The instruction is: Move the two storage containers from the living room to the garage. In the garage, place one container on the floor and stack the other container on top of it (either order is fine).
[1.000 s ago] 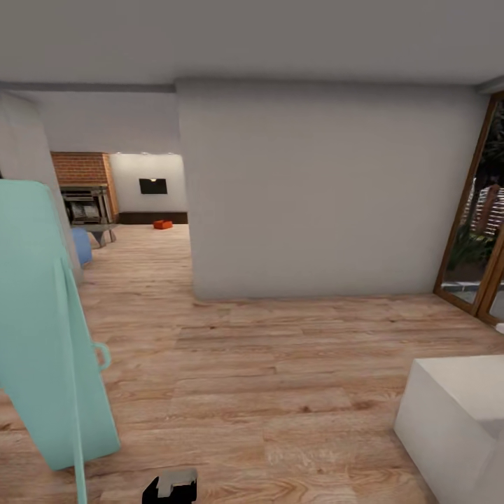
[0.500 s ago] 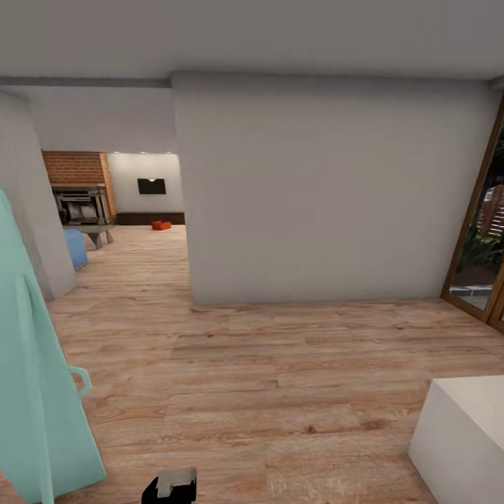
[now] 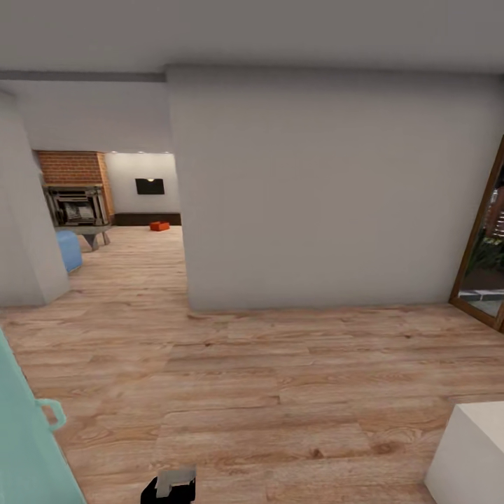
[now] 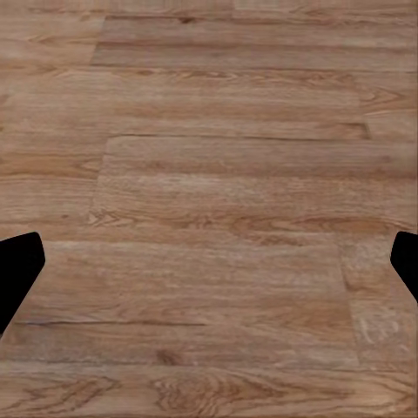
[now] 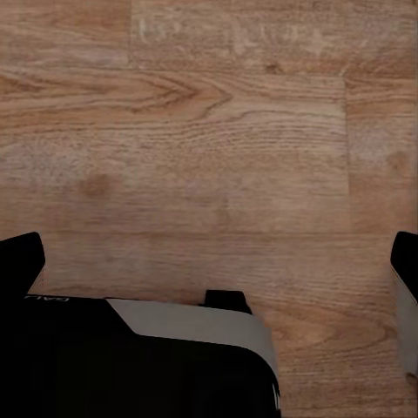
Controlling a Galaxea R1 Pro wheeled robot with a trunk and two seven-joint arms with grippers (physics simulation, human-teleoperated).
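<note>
Far down the wood plank floor (image 3: 280,378), one small orange-red storage container (image 3: 159,226) sits on the living room floor, below the black wall TV (image 3: 150,186) and right of the brick fireplace (image 3: 73,199). In the left wrist view my left gripper (image 4: 209,266) hangs open over bare planks, its black fingertips (image 4: 17,270) at the picture's edges. My right gripper (image 5: 213,270) is open too, over planks, with a black and grey part of the robot's body (image 5: 148,357) beneath it. Neither gripper holds anything.
A broad white wall block (image 3: 315,189) stands straight ahead, with the passage to the living room at its left. A white pillar (image 3: 24,231) stands at the left of that passage, with a blue object (image 3: 68,250) beyond it. A teal panel (image 3: 28,448) is near left, a white box (image 3: 472,455) near right, a glass door (image 3: 486,259) far right.
The whole view has shifted: the camera moved forward. The wall block looms larger, while the teal panel and white box have slid toward the lower corners. Nothing in the scene itself moved.
</note>
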